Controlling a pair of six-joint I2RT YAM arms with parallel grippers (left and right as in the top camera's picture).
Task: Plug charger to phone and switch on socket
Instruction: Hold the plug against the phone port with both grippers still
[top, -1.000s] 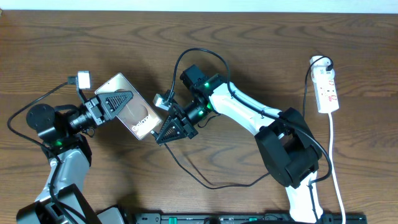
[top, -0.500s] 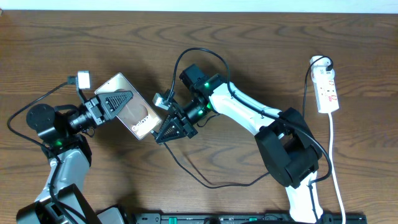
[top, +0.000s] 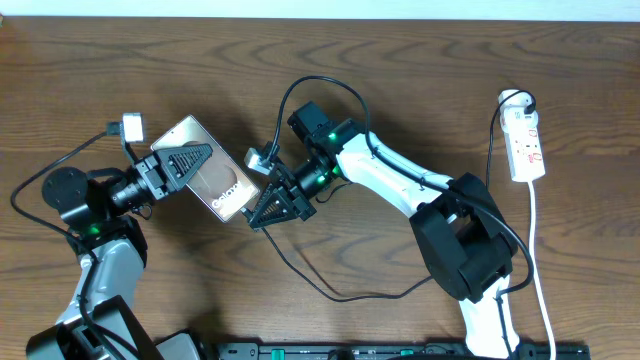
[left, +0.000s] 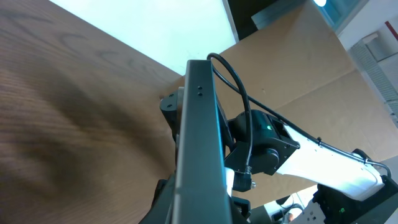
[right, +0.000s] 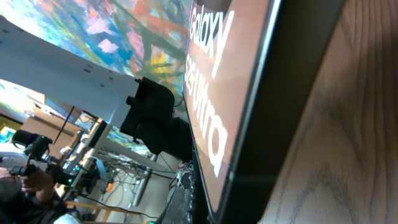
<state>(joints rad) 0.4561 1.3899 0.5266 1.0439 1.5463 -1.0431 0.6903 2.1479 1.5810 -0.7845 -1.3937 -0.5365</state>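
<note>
The phone (top: 222, 183) has a pinkish-bronze back and is held off the table, tilted, with my left gripper (top: 192, 162) shut on its upper half. In the left wrist view only its dark edge (left: 200, 137) shows, running up from that gripper (left: 199, 208). My right gripper (top: 260, 216) is shut and sits against the phone's lower end. The charger (top: 330, 293), a thin black cable, comes out from under it and loops across the table towards the socket (top: 527, 142) at the far right. Its plug tip is hidden. The right wrist view is partly filled by the phone's white-lettered back (right: 214, 93).
The socket's thick white cord (top: 541, 270) runs down the right side to the front edge. My right arm's base (top: 465, 245) stands at the front right and my left arm's base (top: 85, 205) at the left. A black rail (top: 400, 351) lines the front edge.
</note>
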